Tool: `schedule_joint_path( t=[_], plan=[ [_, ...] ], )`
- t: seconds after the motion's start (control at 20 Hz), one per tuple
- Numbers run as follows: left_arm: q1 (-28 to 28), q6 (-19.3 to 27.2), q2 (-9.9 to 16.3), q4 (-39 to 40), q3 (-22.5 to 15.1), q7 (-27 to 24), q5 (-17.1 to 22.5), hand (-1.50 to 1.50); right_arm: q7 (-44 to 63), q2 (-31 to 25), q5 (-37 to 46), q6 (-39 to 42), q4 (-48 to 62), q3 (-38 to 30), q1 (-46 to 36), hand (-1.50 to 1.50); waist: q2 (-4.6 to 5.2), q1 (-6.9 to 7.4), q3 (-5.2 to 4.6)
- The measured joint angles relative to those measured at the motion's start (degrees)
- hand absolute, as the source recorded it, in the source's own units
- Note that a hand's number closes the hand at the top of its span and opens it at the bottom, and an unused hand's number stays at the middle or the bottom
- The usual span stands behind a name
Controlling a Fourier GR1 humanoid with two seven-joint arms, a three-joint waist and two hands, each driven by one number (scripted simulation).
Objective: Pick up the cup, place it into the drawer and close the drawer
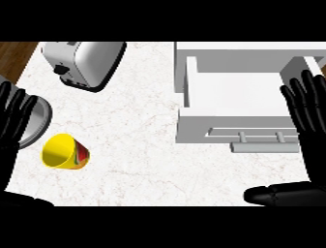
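From my operator position, I read the left hand (5,118) at the left edge with fingers straight and spread, holding nothing. The cup (65,152) stands upright on the counter (137,145), just right of that hand's fingers and below them, yellow mouth facing up; apart from the hand. A grey round rim (42,121) shows behind the left fingers. A toaster (85,62) sits above the left hand. The right hand (315,116) is flat and spread, thumb extended, overlapping the right side of the open drawer (229,92); its handle (255,135) lies just left of the palm
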Motion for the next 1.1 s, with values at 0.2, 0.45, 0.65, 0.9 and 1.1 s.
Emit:
schedule_joint_path(
  t=[0.2, 0.45, 0.65, 0.9, 1.1],
  plan=[
    [-1.3, 0.2, 0.0, 1.2, 0.7, 0.9, 0.3, -1.50, -0.8, 0.0, -0.2, 0.5, 1.7, -0.6, -1.3, -1.50, 0.01, 0.01, -0.02],
    [-2.1, -0.2, 0.3, 3.2, 2.3, 0.6, 0.0, -1.50, -2.4, 0.6, -0.5, 1.1, 1.6, -0.5, 0.3, -1.50, 0.00, -0.03, -0.01],
    [-1.2, -0.7, -0.4, 5.0, 2.3, -0.7, -1.0, -1.50, -2.4, 0.9, 0.4, 0.6, 2.4, -0.4, -0.9, -1.50, 0.01, 0.01, 0.00],
    [2.4, -1.7, -1.6, 6.1, 1.9, -2.9, -3.2, -1.50, -1.0, 0.5, 0.0, 0.6, 2.2, -1.2, -1.9, -1.50, -0.01, 0.04, -0.01],
    [4.1, -2.9, -1.3, 7.7, 3.0, -3.8, -3.6, -1.50, -0.4, 0.0, -0.6, 1.0, 1.5, -1.9, -1.9, -1.50, -0.02, 0.03, -0.02]
  ],
)
